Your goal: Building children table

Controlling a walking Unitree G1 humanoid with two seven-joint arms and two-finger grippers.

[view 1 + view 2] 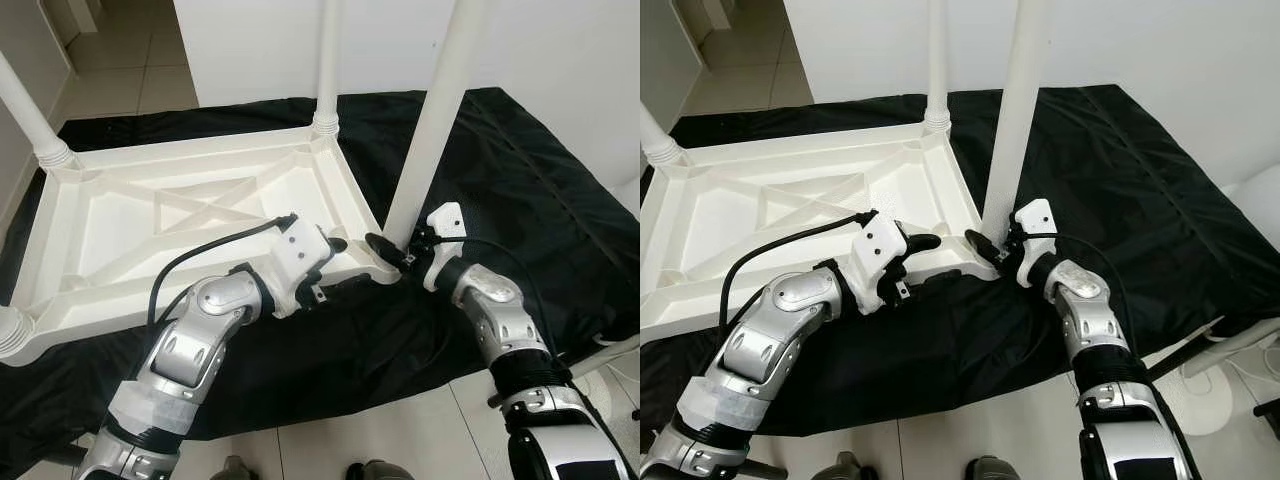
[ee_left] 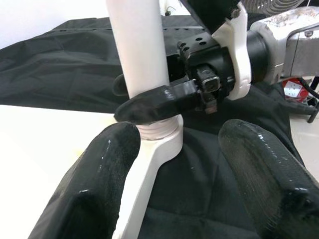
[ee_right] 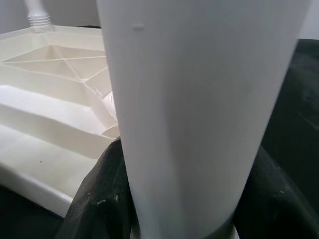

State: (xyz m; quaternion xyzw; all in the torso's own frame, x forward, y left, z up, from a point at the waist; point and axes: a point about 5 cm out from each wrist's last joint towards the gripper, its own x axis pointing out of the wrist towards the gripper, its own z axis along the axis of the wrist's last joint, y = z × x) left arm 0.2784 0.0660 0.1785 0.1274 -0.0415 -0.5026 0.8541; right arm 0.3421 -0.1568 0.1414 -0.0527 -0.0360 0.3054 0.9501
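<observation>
Table point(image 1: 190, 215): white, upside down | right hand point(image 1: 392, 250): gripping leg point(image 1: 432, 120) | left hand point(image 1: 352, 262): open

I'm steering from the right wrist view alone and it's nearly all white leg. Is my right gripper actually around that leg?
Observer: Yes, the right gripper clasps the near leg just above its socket.
Operator: Where's the left one?
Observer: The left gripper is open at the tabletop's corner beside that socket.
Operator: Other legs in?
Observer: Three more stand at the other corners, such as the far leg.
</observation>
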